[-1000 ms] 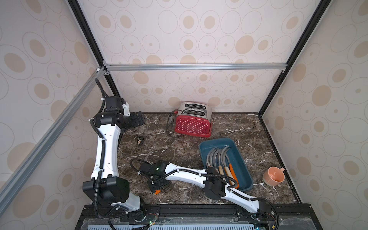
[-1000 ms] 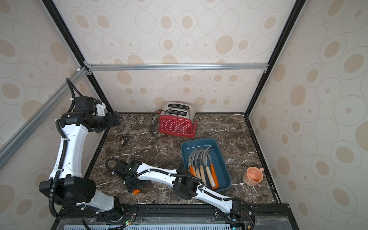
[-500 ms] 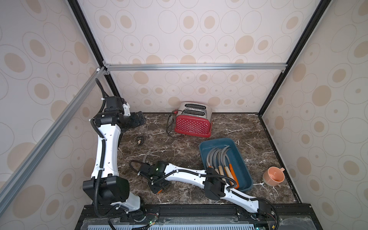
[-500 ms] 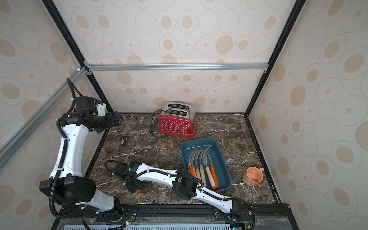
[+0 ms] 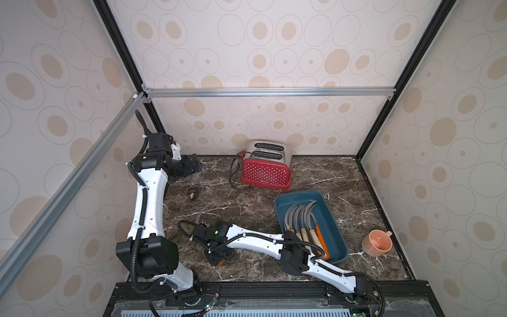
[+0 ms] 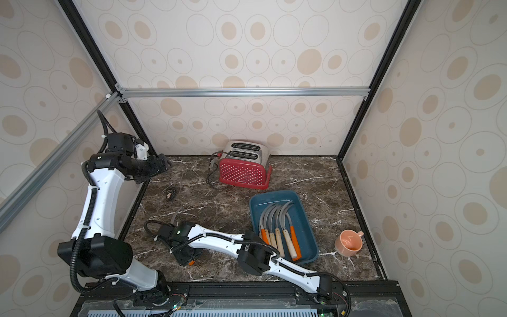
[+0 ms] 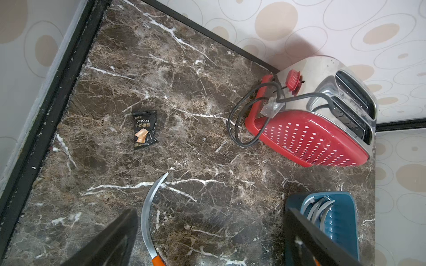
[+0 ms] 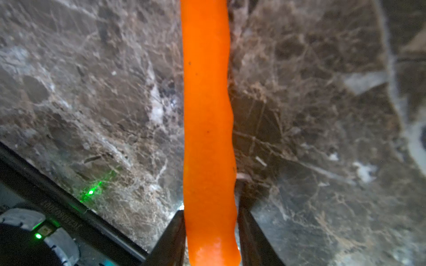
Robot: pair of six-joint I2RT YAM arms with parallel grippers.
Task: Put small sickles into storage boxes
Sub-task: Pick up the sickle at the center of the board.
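Right wrist view: is the right claw actually on that sickle or just near it? (kev)

On it imo. Both dark fingers are pressed against the orange handle, one each side, pinching it. The handle's lying on the marble table. (mo)

Where's that in a top view? (kev)

Front left part of the table. The grey blade pokes out past the wrist toward the back, well apart from the blue tray. The tray's got five other sickles side by side, blades toward the red toaster. A peach cup sits near the tray's right side. (mo)

And the left claw? (kev)

Up by the back left corner, spread wide, nothing in it. Its wrist view shows a snack packet on the marble. (mo)
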